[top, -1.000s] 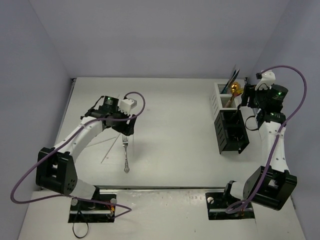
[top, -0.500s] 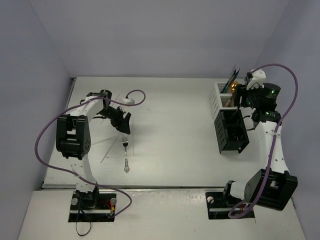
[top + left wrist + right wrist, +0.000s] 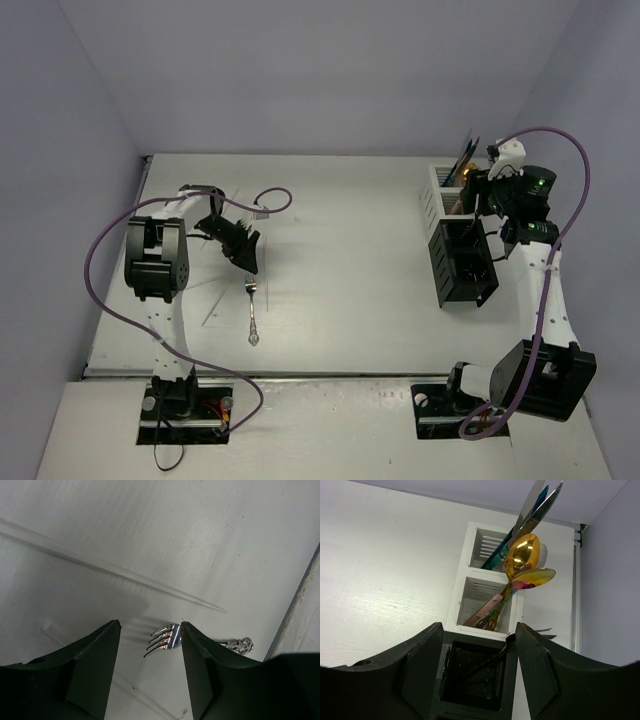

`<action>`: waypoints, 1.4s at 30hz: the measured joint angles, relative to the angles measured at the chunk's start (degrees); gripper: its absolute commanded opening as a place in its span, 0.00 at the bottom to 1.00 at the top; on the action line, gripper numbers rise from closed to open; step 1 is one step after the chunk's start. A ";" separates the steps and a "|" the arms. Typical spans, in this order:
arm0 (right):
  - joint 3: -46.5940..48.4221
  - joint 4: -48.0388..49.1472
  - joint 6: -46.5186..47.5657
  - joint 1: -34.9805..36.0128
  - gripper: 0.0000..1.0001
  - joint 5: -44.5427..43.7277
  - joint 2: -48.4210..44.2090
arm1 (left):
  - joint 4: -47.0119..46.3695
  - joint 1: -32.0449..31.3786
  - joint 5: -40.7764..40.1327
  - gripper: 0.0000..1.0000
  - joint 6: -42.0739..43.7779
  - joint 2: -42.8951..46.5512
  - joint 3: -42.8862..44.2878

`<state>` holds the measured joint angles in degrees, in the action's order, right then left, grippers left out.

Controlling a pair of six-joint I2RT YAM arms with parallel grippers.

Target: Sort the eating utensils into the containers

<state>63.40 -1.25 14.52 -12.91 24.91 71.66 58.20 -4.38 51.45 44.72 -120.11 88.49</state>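
Silver fork (image 3: 167,637) | just beyond left end effector (image 3: 150,627) | jaws apart, seemingly empty

The white box (image 3: 437,188) stands upright, slatted, with two compartments. A longer black box (image 3: 462,265) stands touching its near end. A gold spoon (image 3: 521,554) and a second, rainbow-tinted spoon (image 3: 535,576) lean in the white box's near compartment, bowls up. A blue knife (image 3: 468,157) leans in its far compartment. Well left of the white box, a silver fork (image 3: 252,312) lies flat, and a thin clear stick (image 3: 125,572) lies just to its right.
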 measured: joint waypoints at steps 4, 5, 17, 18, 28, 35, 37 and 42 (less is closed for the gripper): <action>0.50 -0.29 -0.02 0.28 0.56 0.00 0.00 | 1.09 0.28 -0.04 0.42 1.50 -1.13 -0.34; 0.58 -0.29 -0.02 0.34 0.56 0.00 0.00 | 1.30 0.28 0.00 0.40 1.77 -1.19 -0.54; 1.68 -0.84 -0.36 4.23 0.56 0.58 -0.90 | 2.71 0.60 -1.40 0.00 2.19 -1.03 -1.68; 1.86 -0.94 -0.58 4.90 0.56 0.76 -1.17 | 3.19 0.75 -1.59 0.00 1.84 -0.68 -1.61; 8.60 -1.58 -9.00 15.28 0.56 4.21 -2.54 | 10.23 1.57 -4.88 0.00 1.29 6.66 21.98; 12.14 -1.22 -17.84 30.53 0.55 6.83 0.21 | 13.97 0.40 -0.16 0.00 1.07 15.63 33.33; 12.74 -1.05 -19.79 33.73 0.56 8.06 2.61 | 14.94 -1.23 1.58 0.00 0.88 17.02 33.48; 14.81 -1.13 -23.04 37.52 0.62 9.42 9.92 | 16.57 -7.62 4.65 0.00 -0.39 17.47 33.42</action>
<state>78.21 -2.38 -8.52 24.62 34.32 81.57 74.77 -12.01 56.09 44.33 -102.64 121.91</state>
